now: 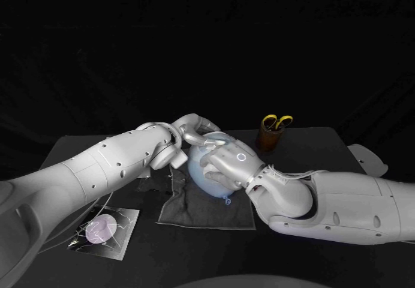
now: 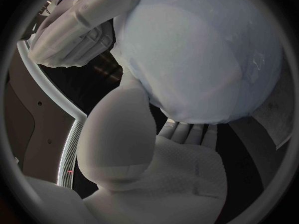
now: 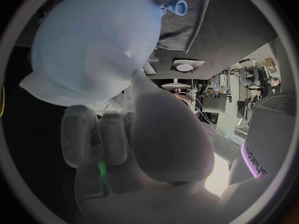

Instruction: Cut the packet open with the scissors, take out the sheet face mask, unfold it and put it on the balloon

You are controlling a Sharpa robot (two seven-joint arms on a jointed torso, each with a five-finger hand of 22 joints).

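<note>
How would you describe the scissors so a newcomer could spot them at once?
Start at the far side of the black table, just beyond the right hand on the pale balloon. A brown cup stands there, and the scissors stick up from it: nothing else has yellow handles.

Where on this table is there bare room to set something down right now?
Bare table lies right of the brown cup, at the far-left corner, and in front of the cloth, right of the packet. The middle is crowded: left hand holds the balloon, right hand holds the face mask against it.
</note>
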